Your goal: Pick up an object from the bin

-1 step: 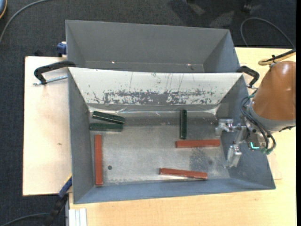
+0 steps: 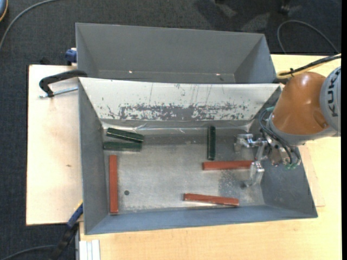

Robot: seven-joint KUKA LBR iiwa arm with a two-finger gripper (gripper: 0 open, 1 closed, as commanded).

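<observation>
Red bar lies with its end at my gripper; clamped or released, cannot tell. 1 green bar just behind, 1 red strip in front.

a thin red stick lies flat, apparently unheld, right of centre.

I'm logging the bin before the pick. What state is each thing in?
red bar by the left wall: lying flat along the wall.
two dark green bars: lying side by side, back left.
single dark green bar: lying flat, pointing front to back.
middle red bar: lying flat, right end at the gripper.
front red bar: lying flat, slightly slanted, untouched.
gripper: low in the bin, right side.
</observation>
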